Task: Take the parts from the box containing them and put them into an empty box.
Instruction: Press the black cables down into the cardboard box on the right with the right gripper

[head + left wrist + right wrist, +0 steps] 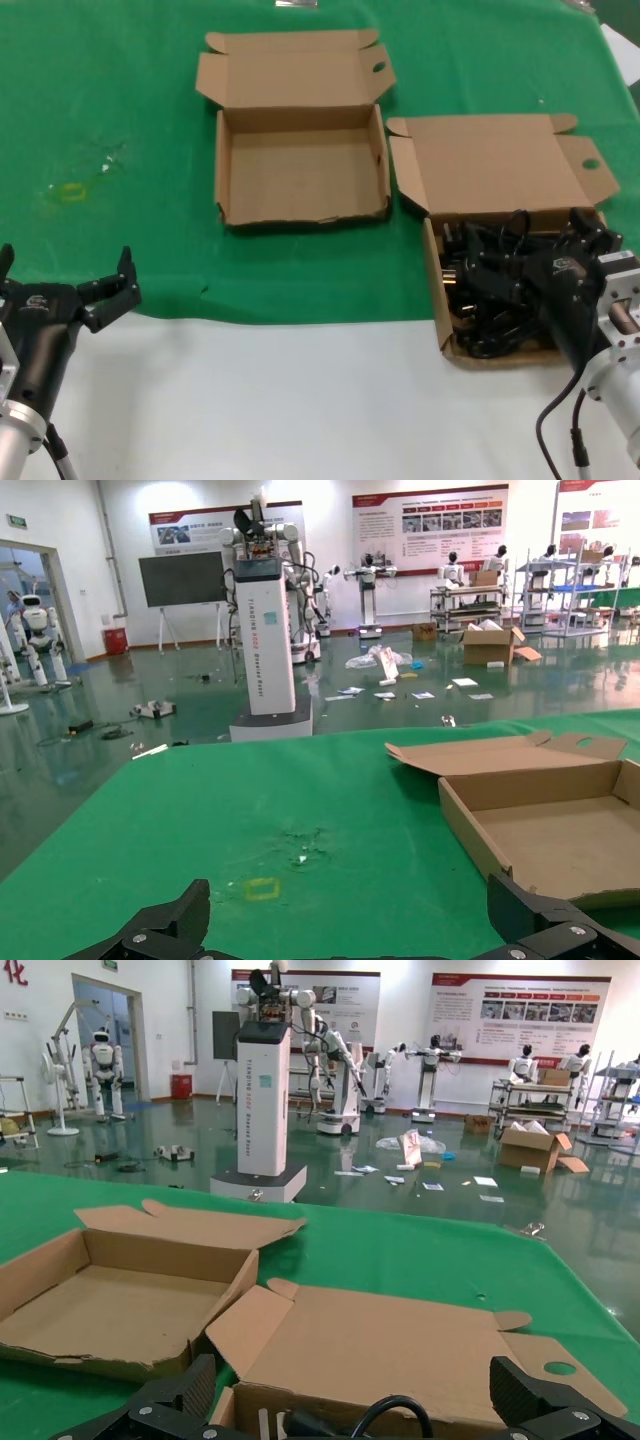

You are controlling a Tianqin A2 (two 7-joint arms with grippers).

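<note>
Two cartons on the green cloth point(120, 90) from the head camera: the empty box point(300, 165) at centre, lid back, and just beside it toward the right the box containing them point(500, 200), the parts point(490, 290) a black tangle inside. Right gripper point(585, 240) low over that tangle, fingers spread, nothing clamped yet. Left gripper point(65, 270) parked near the cloth's front edge, well apart from both cartons, fingers also apart.

From the left wrist: both fingertips point(180, 910) wide, the empty box point(540, 820) off to one side.

From the right wrist: fingertips point(190, 1385) splayed, a cord loop point(395, 1415) between them, the open lid point(400, 1345) beyond (likely the grasp step).

Best done by closing on one coil's thick bundle, not a stray loop; lifting slowly so neighbours drop free, clear of the carton wall.
</note>
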